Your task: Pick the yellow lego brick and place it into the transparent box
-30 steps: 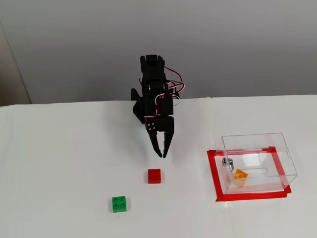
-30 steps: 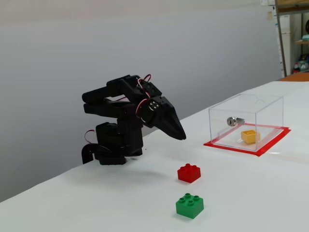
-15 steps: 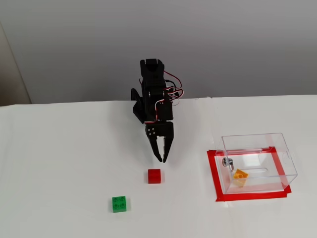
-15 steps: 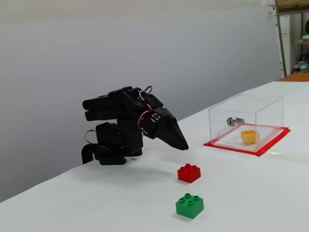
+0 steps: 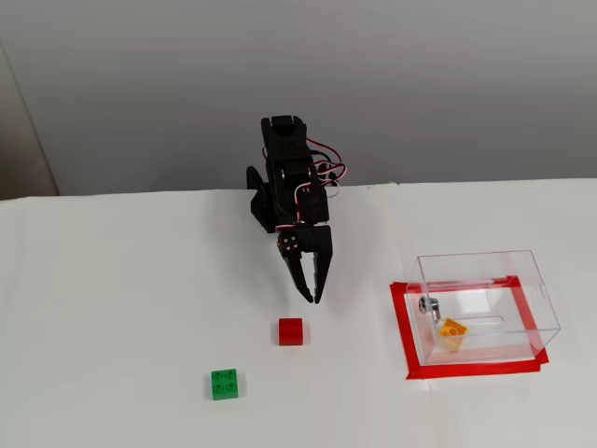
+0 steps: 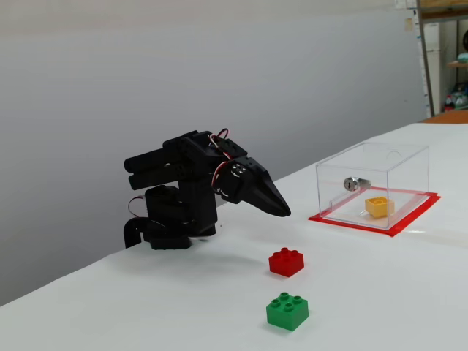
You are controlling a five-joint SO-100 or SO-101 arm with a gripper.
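Observation:
The yellow lego brick (image 5: 452,333) lies tilted on the floor of the transparent box (image 5: 536,280), near its metal fitting (image 5: 428,304); both also show in the other fixed view, brick (image 6: 378,206) and box (image 6: 333,179). My black gripper (image 5: 312,298) hangs folded near the arm's base, tips pointing down at the table, well left of the box and just above the red brick (image 5: 290,331). Its fingers are together and hold nothing. From the side the gripper (image 6: 285,210) is a closed black point.
A red brick (image 6: 287,262) and a green brick (image 6: 287,311) lie on the white table; the green brick (image 5: 224,384) is nearest the front. Red tape (image 5: 403,327) frames the box. A grey wall stands behind the arm.

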